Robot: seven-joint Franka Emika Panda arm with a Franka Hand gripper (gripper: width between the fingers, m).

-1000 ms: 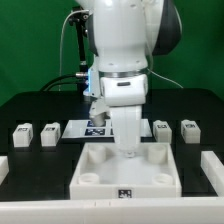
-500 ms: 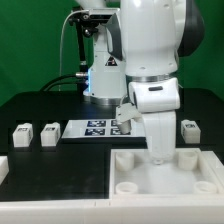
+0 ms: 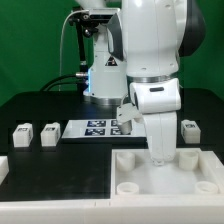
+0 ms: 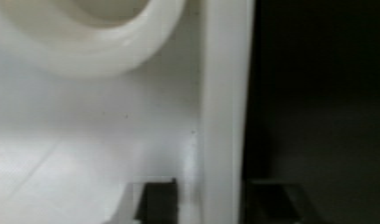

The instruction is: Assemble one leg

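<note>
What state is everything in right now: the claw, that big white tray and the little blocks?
Tray: lying flat, visible corner holes empty.
Gripper: fingers astride the Tray's wall, apparently clamped on it.
Far-left leg: loose, untouched.
Second leg: loose, untouched.
Right leg: loose, untouched.
Marker board: lying flat.

Robotics lab: large white robot arm (image 3: pixel 150 45), black matte surface (image 3: pixel 40 105), flat white tagged marker board (image 3: pixel 90 128), plain green backdrop (image 3: pixel 30 40).
</note>
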